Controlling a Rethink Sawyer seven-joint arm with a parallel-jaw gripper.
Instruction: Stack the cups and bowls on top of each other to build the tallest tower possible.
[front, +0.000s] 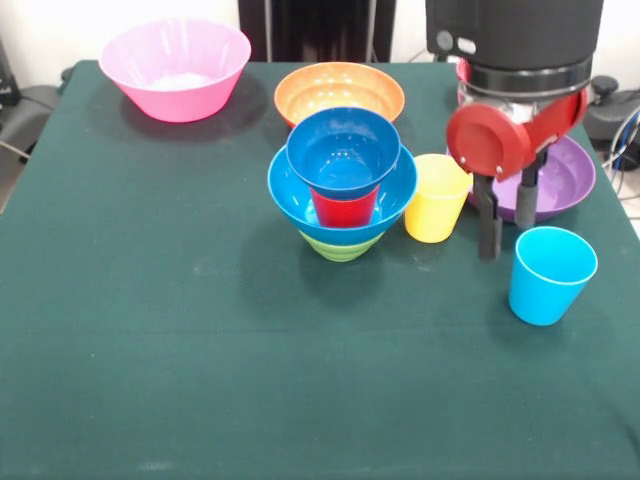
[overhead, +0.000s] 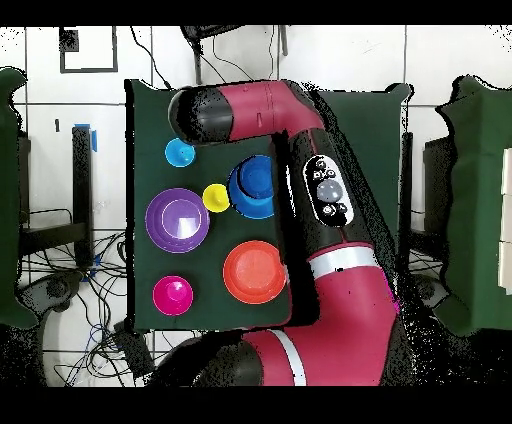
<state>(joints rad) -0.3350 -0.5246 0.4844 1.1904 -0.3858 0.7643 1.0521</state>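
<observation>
On the green worktop (front: 150, 330), the tower (front: 342, 190) stands just above the centre of the front view: a green bowl (front: 340, 246) at the bottom, a large blue bowl (front: 290, 190) on it, a red cup (front: 344, 208) inside that, and a small blue bowl (front: 343, 150) on top of the cup. Touching or nearly touching its right side stands the yellow cup (front: 436, 198), upright.

The sky-blue cup (front: 550, 274) is not on the pile; it stands alone and upright at lower right. The jaws (front: 507, 225) hang just up and left of it, between it and the yellow cup, the two dark fingers (front: 489, 228) a small gap apart with nothing between them. Behind them at right lies the purple bowl (front: 570, 180), partly hidden by the arm (front: 515, 60).

The orange bowl (front: 340, 92) sits above the tower, and the pink bowl (front: 176, 68) is at upper left.

In the overhead view the arm covers the right side of the worktop; the sky-blue cup (overhead: 180, 153) shows at upper left, and the tower (overhead: 253, 186) is beside the arm.
</observation>
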